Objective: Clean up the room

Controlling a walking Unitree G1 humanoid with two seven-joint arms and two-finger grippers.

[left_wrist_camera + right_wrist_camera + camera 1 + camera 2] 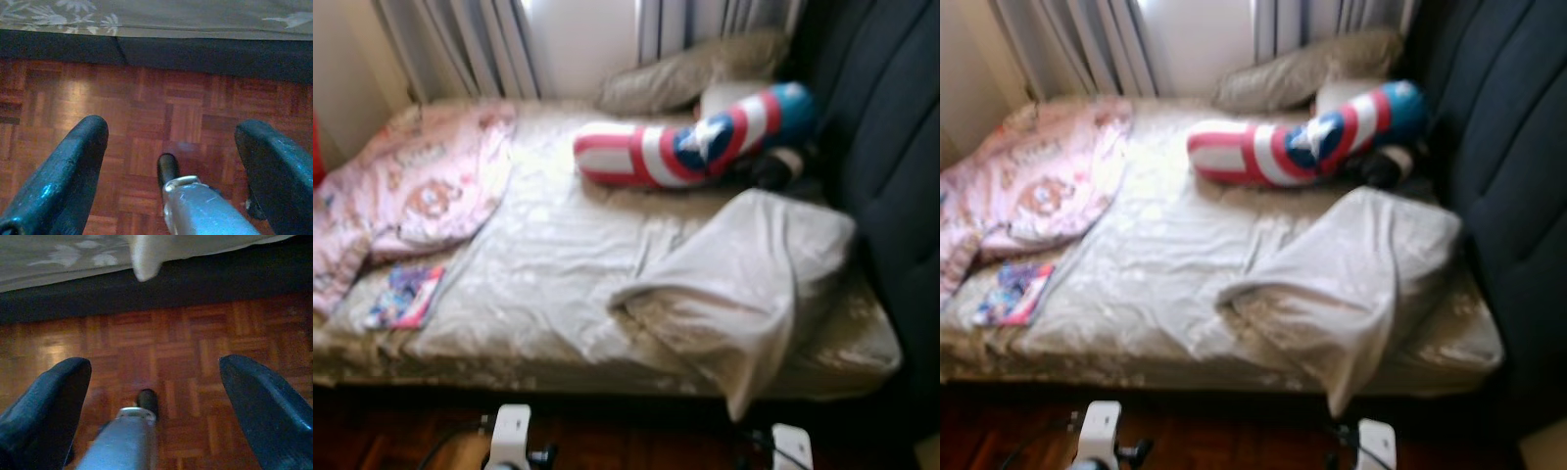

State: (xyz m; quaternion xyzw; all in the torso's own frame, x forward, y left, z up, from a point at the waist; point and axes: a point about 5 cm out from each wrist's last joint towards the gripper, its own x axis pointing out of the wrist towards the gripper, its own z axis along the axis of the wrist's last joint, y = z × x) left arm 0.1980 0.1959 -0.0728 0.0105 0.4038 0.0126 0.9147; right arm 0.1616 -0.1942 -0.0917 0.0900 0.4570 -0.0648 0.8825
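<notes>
the grey blanket (744, 274) lies crumpled on the bed (538, 284) near the dark headboard (891, 166), one corner drooping over the edge; it looks soft, light and limp, so a pinch at that hanging corner should lift it. both the left claw (171, 147) and right claw (154, 382) hang spread and empty above the parquet floor (146, 98).

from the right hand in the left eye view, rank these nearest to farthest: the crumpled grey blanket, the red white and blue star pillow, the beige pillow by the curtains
1. Crumpled grey blanket: nearest, on the bed's near right, one corner drooping over the edge just above the right hand.
2. Red white and blue star pillow: mid-bed, toward the right.
3. Beige pillow: farthest, at the far edge under the curtains.
</notes>
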